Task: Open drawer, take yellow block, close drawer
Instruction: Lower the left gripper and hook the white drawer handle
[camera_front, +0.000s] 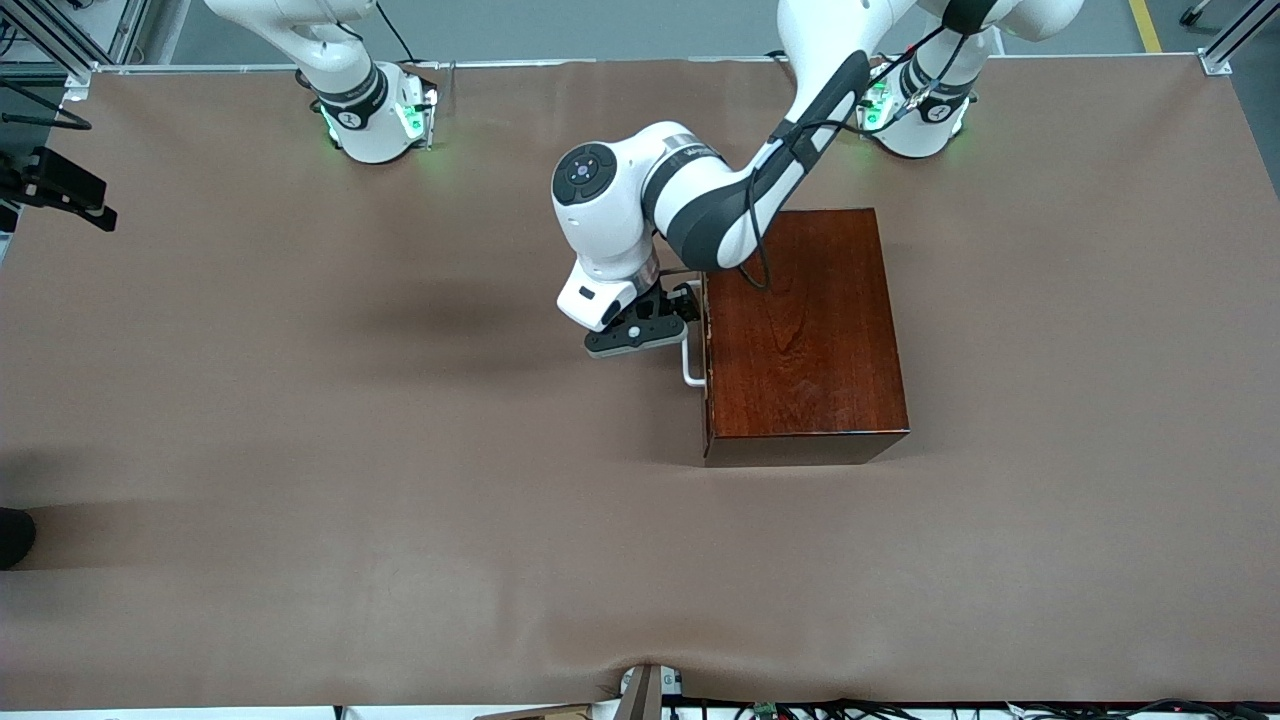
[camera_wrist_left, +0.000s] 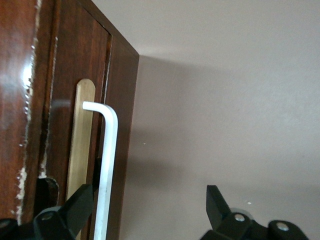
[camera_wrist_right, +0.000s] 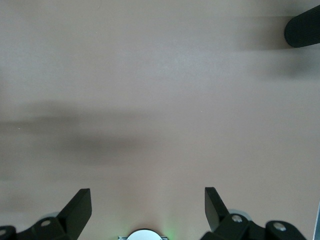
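The dark reddish-brown wooden box (camera_front: 805, 335) stands mid-table, toward the left arm's end. Its drawer (camera_wrist_left: 70, 75) is shut, with the front flush with the box. The white bar handle (camera_front: 692, 365) faces the right arm's end. My left gripper (camera_front: 678, 305) is at the handle and open. In the left wrist view the handle (camera_wrist_left: 109, 165) runs between the fingers, close to one finger (camera_wrist_left: 80, 202) and well apart from the other. The yellow block is hidden. My right gripper (camera_wrist_right: 148, 205) waits open over bare table, holding nothing.
The brown table cover (camera_front: 400, 450) spreads wide around the box. My black right gripper juts in at the table edge. A dark rounded object (camera_wrist_right: 302, 31) shows at one corner of the right wrist view.
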